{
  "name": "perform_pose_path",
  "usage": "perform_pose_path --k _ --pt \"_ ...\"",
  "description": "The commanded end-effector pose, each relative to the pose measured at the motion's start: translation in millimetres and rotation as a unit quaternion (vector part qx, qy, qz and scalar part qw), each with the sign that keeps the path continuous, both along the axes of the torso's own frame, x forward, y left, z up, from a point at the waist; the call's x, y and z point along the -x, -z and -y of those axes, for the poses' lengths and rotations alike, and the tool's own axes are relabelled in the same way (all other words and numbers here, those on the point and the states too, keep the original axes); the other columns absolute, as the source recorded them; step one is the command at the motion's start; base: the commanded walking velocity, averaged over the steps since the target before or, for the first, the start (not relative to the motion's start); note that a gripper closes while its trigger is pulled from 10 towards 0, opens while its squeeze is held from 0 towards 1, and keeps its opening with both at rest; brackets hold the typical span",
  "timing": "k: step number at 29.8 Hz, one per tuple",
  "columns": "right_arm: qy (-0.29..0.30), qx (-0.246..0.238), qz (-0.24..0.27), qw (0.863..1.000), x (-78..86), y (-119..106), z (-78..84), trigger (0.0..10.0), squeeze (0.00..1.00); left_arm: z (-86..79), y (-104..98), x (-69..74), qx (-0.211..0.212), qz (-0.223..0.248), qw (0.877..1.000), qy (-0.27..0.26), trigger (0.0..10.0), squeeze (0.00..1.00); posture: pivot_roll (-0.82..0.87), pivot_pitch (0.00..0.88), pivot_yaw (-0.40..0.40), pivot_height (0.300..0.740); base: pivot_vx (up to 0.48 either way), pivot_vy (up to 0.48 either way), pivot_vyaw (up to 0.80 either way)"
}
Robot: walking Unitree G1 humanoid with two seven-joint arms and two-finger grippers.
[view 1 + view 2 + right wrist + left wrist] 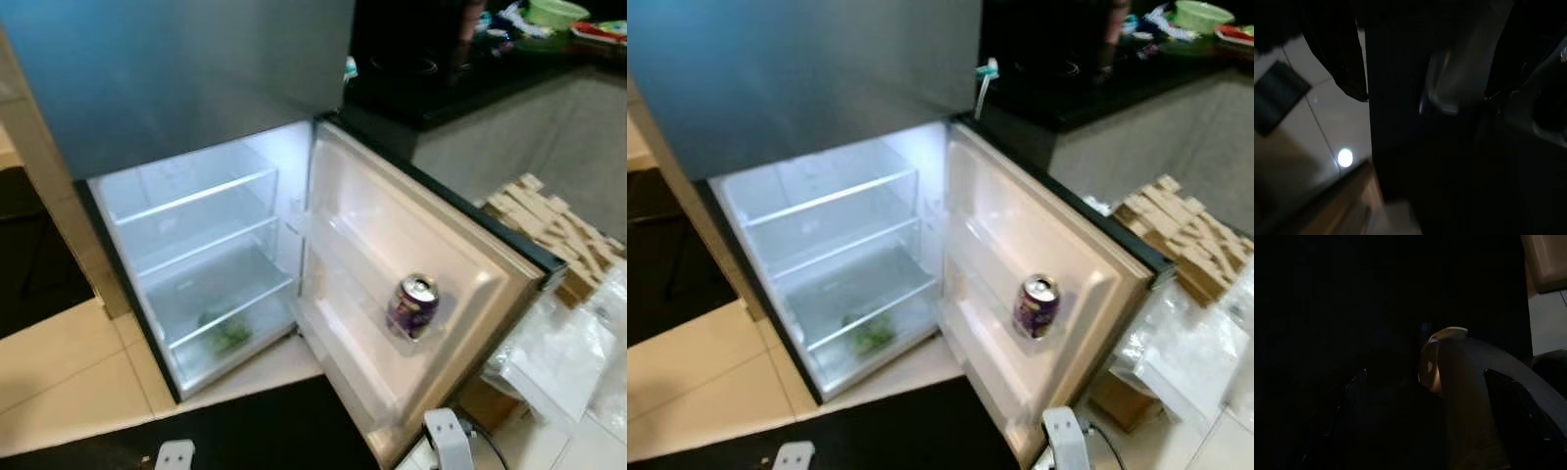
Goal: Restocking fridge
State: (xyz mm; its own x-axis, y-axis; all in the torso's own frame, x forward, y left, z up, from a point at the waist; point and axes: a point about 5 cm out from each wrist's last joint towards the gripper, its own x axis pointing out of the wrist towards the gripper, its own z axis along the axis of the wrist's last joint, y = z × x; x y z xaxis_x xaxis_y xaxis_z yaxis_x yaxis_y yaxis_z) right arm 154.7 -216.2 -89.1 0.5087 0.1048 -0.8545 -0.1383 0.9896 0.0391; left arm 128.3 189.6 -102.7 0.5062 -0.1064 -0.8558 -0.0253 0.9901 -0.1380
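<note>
Fridge (196, 88) lower compartment is open, light on. Door (431, 245) swung wide to the robot's right. One can (412, 306) stands upright in the upper door shelf, purple label, silver top with the pull tab showing. Glass shelves (196, 201) inside carry nothing; something green and leafy (227, 333) lies in the bottom drawer.

Handling, judged: the can is rigid aluminium, smooth and probably slick if cold or wet, light to moderate weight depending on fill. It dents under hard squeeze. Best hold is across the cylinder wall at mid-height, fingers on opposite sides, not on the rim or tab. Door shelf lip hides its base, so lift straight up before pulling out.

Label: purple with pale print, too blurred to read. No other legible writing.

Both arms hang low and move slowly. Wrist views are dark; left and right jaw states cannot be told. No gripper is near the can.

Clutter on the floor at right: plastic bags (558, 357), a stack of wood slats (554, 230). Counter (460, 83) behind carries a green bowl (556, 12).
</note>
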Motion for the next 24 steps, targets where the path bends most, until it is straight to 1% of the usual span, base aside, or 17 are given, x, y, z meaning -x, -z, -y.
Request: perform_pose_path --k 1,3,11,12,15,17,18,19,21,22,23,24 --pt "0.021 0.016 -0.015 1.000 8.2 2 10.6 10.0 0.00 3.5 3 6.9 0.005 -0.014 1.000 0.007 10.0 0.00 -0.07 0.000 -0.016 0.740 0.000 -0.446 0.00" --pt "0.028 0.024 -0.025 0.999 13.4 3 14.3 10.0 0.00 2.9 3 7.3 0.006 -0.015 1.000 0.002 10.0 0.00 -0.07 0.000 -0.017 0.740 0.000 0.000 0.00" --pt "0.040 0.032 -0.037 0.998 20.4 5 18.6 10.0 0.00 2.4 3 8.1 0.007 -0.016 1.000 0.000 10.0 0.00 -0.07 0.000 -0.016 0.740 0.000 0.000 0.00" --pt "0.059 0.044 -0.040 0.997 23.3 5 24.9 10.0 0.00 2.5 3 8.1 0.008 -0.015 1.000 0.000 10.0 0.00 -0.07 0.000 -0.016 0.740 0.000 0.000 0.00" --pt "0.087 0.063 -0.040 0.993 25.3 3 34.7 10.0 0.00 2.5 3 7.9 0.009 -0.015 1.000 -0.001 10.0 0.00 -0.07 0.000 -0.015 0.740 0.000 0.000 0.00" --pt "0.112 0.079 -0.038 0.990 27.1 1 43.4 10.0 0.00 2.5 3 7.8 0.010 -0.015 1.000 -0.001 10.0 0.00 -0.07 0.000 -0.015 0.740 0.000 0.000 0.00" --pt "0.134 0.085 -0.039 0.987 28.9 0 49.4 10.0 0.00 2.5 3 7.9 0.010 -0.015 1.000 -0.001 10.0 0.00 -0.07 0.000 -0.015 0.740 0.000 0.000 0.00" --pt "0.134 0.085 -0.039 0.987 28.9 0 49.4 10.0 0.00 2.5 3 7.9 0.010 -0.015 1.000 -0.001 10.0 0.00 -0.07 0.000 -0.015 0.740 0.000 0.000 0.00" --pt "0.158 0.095 -0.030 0.982 27.4 -3 57.8 10.0 0.00 2.4 3 8.1 0.010 -0.015 1.000 -0.002 10.0 0.00 -0.07 0.000 -0.016 0.740 0.000 0.000 0.00" --pt "0.158 0.095 -0.030 0.982 27.4 -3 57.8 10.0 0.00 2.4 3 8.1 0.010 -0.015 1.000 -0.002 10.0 0.00 -0.07 0.000 -0.016 0.740 0.000 0.000 0.00" --pt "0.170 0.104 -0.024 0.980 25.7 -5 63.1 10.0 0.00 2.4 3 8.2 0.010 -0.015 1.000 -0.002 10.0 0.00 -0.07 0.000 -0.016 0.740 0.000 0.000 0.00" --pt "0.202 0.115 -0.010 0.973 22.8 -10 73.0 10.0 0.00 2.4 3 8.4 0.010 -0.015 1.000 -0.002 10.0 0.00 -0.07 0.000 -0.016 0.740 0.000 0.000 0.00"
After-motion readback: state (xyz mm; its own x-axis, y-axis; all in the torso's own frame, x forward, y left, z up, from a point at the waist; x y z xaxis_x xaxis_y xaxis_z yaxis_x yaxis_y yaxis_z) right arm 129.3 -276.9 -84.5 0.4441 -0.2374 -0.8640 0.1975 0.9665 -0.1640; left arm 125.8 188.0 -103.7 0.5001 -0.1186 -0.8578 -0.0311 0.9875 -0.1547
